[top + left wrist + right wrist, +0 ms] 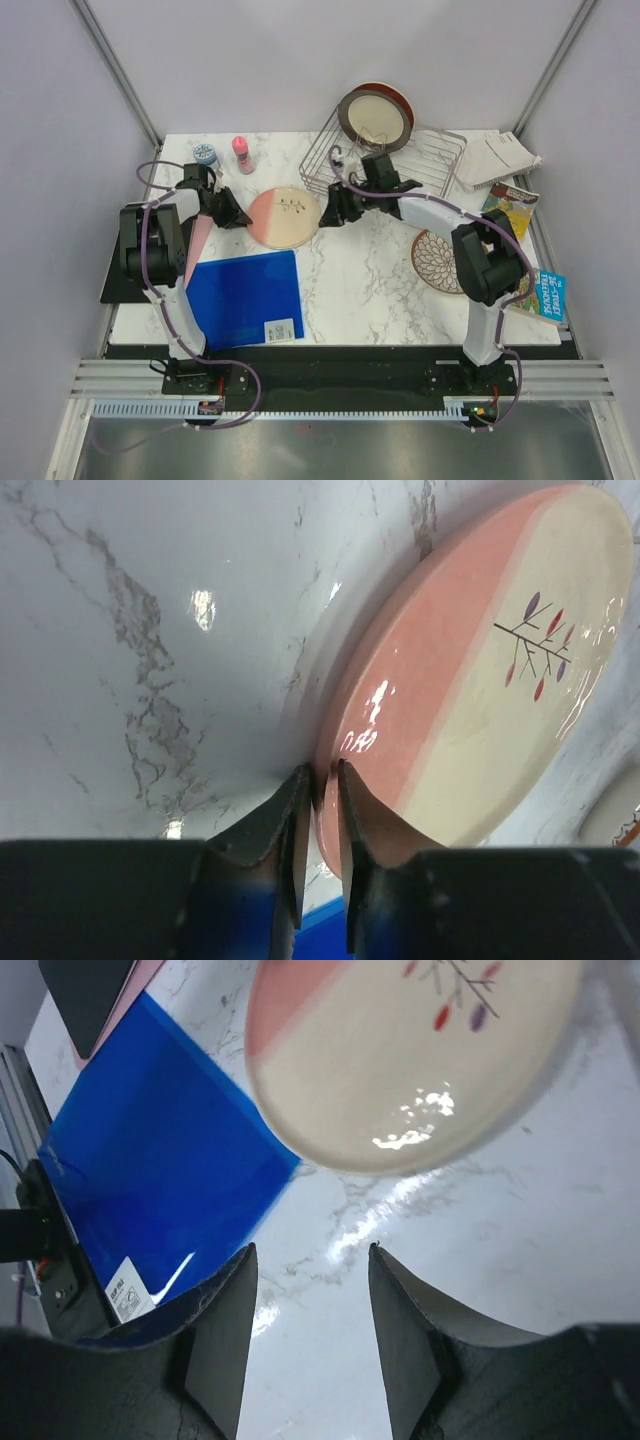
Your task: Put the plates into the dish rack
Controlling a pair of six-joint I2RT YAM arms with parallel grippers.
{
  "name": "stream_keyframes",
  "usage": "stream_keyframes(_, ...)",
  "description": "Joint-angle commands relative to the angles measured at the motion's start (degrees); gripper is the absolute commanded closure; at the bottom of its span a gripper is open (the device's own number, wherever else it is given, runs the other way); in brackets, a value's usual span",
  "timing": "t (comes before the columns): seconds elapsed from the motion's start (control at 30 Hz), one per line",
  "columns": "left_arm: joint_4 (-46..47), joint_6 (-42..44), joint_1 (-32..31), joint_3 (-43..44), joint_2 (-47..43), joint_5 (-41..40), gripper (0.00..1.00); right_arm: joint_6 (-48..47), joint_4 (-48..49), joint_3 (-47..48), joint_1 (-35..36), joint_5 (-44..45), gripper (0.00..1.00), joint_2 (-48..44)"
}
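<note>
My left gripper (323, 772) pinched the twig plate (470, 680); right gripper (311, 1260) hung spread nearby — marble table (375, 290), grey walls (300, 60)

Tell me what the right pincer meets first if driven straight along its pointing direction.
Probably the near rim of the cream-pink plate, just ahead of the open right pincer; depth is unclear.

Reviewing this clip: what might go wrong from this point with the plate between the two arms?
The left gripper pinches only the outermost rim of the glossy cream-pink plate, so it may slip or swing when lifted. The right gripper is open and holds nothing, so the plate has no second support. The dish rack already holds two plates, and the incoming one might knock them.
</note>
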Motion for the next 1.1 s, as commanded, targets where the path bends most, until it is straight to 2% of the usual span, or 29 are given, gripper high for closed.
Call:
stream_keyframes(0.0, -2.8, 4.5, 0.1, 0.1, 3.7, 1.6, 0.78, 8.6, 1.8, -6.7, -5.4, -7.8, 0.44, -3.0)
stream_keyframes(0.17, -6.6, 8.3, 0.8, 1.8, 4.8, 5.4, 0.98, 11.1, 5.8, -12.1, -6.2, -9.8, 0.44, -3.9)
stream_keyframes(0.4, -19.9, 20.3, 0.8, 9.1, 9.7, 17.9, 0.98, 24.1, 19.7, -19.6, -6.2, -10.6, 0.42, -3.5)
stream_keyframes(0.57, -27.5, 27.5, 0.8, 14.1, 11.6, 20.7, 0.98, 38.3, 35.2, -25.4, -6.4, -8.4, 0.4, -1.7)
stream_keyframes(0.63, -30.8, 30.0, 0.7, 15.2, 13.1, 21.7, 0.98, 41.7, 37.1, -26.0, -6.4, -6.5, 0.39, -1.1)
stream_keyframes(0.77, -33.2, 32.6, 0.5, 17.2, 14.7, 23.0, 0.98, 41.5, 37.7, -24.5, -5.5, 1.8, 0.37, 0.7)
stream_keyframes(0.8, -33.1, 32.6, 0.5, 17.5, 14.8, 22.9, 0.98, 40.7, 36.5, -23.3, -5.0, 3.7, 0.33, 2.3)
stream_keyframes(0.97, -33.2, 31.9, 0.5, 18.5, 15.5, 22.4, 0.98, 36.7, 24.7, -14.1, -2.0, 12.1, 0.33, 6.1)
stream_keyframes(1.07, -33.0, 31.3, 0.5, 19.1, 15.6, 22.6, 0.98, 33.1, 18.4, -11.7, -1.2, 16.7, 0.33, 6.4)
